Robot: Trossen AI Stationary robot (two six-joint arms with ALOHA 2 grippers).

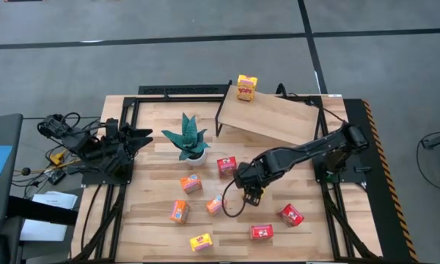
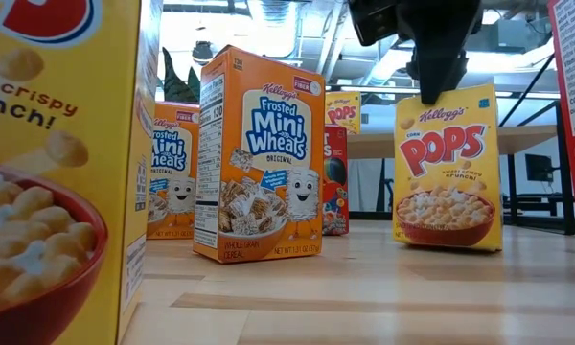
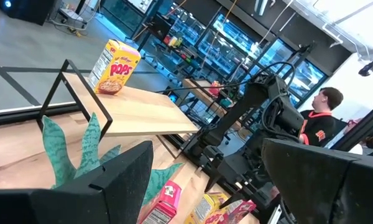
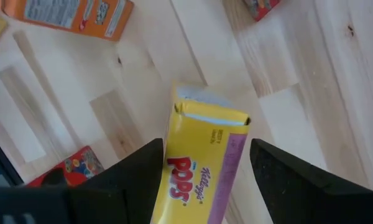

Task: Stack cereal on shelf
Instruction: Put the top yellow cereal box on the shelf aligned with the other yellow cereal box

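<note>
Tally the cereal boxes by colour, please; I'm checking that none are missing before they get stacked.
Yellow boxes: 3
Red boxes: 3
Orange boxes: 3
Total: 9

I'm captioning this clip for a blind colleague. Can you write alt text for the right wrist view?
The right gripper hangs open over an upright yellow Pops cereal box, one dark finger on either side of it, not visibly clamping it. The box stands on the light wooden tabletop; an orange cereal box lies farther off.
</note>
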